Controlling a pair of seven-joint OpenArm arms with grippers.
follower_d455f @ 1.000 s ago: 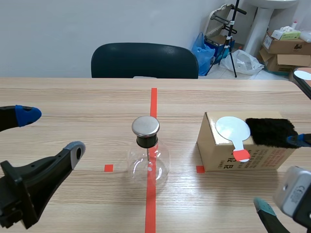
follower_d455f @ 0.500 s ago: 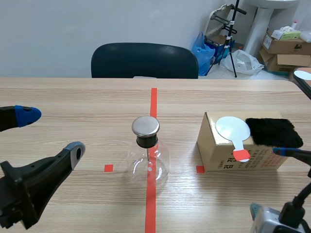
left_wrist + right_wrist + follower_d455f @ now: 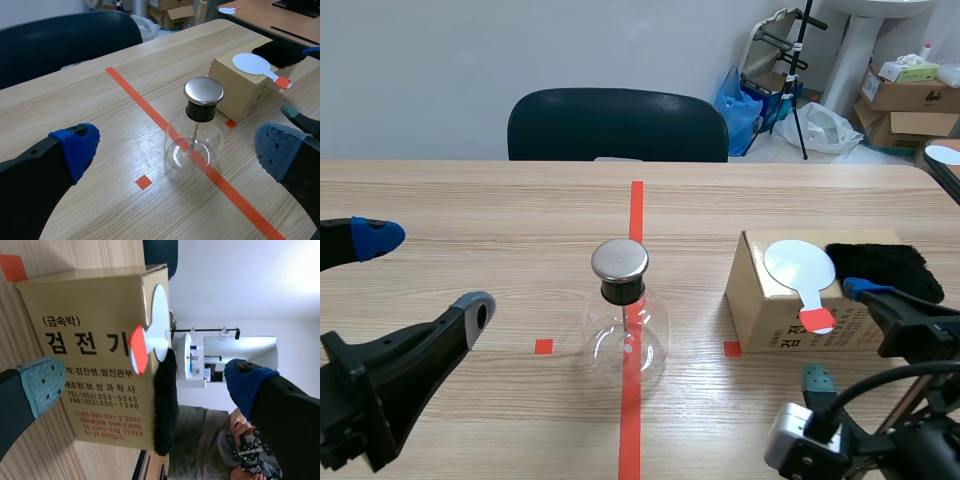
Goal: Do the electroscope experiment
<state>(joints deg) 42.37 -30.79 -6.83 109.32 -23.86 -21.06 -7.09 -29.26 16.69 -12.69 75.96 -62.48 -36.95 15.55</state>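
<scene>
Left gripper (image 3: 176, 148) open; electroscope flask (image 3: 203, 93) ahead, cardboard box (image 3: 239, 88) beside.

Glass electroscope flask (image 3: 625, 335) upright; paddle (image 3: 799, 267), fur (image 3: 882, 266) atop box (image 3: 765, 318).

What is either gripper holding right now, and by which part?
Nothing. The left gripper is open, short of the glass flask; the right gripper is open at the cardboard box, with the white paddle and black fur lying atop it.

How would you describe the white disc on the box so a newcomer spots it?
On the light wooden table, right of the clear glass flask, stands a brown cardboard box. On its top lies a flat white round disc with a red-tipped stem, beside a black furry pad; the disc is the smooth pale one, nearer the flask.
</scene>
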